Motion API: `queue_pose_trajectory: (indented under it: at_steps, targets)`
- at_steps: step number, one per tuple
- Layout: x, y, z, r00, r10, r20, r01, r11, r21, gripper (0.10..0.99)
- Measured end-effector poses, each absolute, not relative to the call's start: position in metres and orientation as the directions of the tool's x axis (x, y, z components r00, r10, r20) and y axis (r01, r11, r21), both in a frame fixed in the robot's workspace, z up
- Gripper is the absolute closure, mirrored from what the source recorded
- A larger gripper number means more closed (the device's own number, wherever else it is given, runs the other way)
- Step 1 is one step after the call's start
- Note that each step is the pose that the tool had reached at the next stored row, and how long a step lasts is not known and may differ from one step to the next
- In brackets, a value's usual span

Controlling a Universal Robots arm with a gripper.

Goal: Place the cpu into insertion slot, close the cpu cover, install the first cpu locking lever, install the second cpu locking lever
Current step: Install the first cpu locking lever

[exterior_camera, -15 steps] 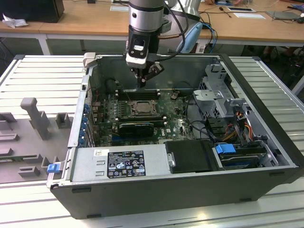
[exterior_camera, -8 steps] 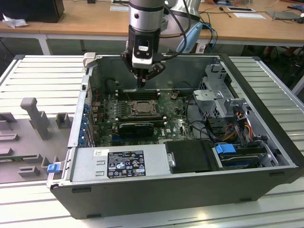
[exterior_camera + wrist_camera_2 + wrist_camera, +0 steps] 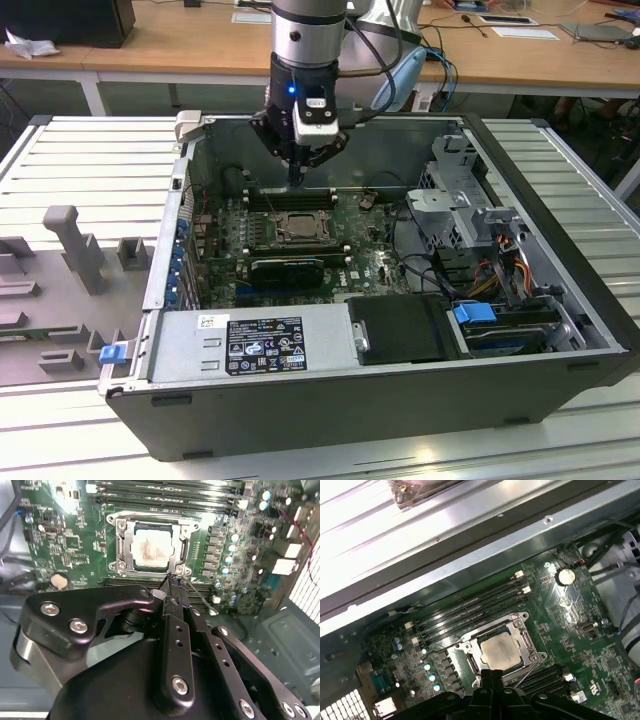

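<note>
The cpu, a pale silver square, lies in the insertion slot on the green board. The cpu cover lies flat around it, and the chip shows through its window. My gripper hangs just off the socket's edge, on the side toward the long memory slots. Its fingers are shut together to a point with nothing between them. A thin wire locking lever sticks out at an angle from the socket corner right beside the fingertips.
The board sits deep in an open computer case. Black memory slots flank the socket. In the exterior view a black part lies in front, a power supply nearer still, and drive bays and cables on the right.
</note>
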State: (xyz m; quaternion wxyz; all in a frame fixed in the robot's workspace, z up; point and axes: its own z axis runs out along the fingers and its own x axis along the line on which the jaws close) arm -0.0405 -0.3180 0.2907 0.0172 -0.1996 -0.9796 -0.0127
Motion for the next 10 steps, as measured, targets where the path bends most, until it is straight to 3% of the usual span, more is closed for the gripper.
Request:
queue_pose_trajectory:
  at_steps: [7,10]
  targets:
    - [-0.0405,-0.318,0.2895,-0.97,0.241,0.035,0.242,0.97,0.019,0.98]
    - [-0.0405,-0.3179,0.2883,-0.983,0.182,0.004,0.182,0.983,0.026,0.98]
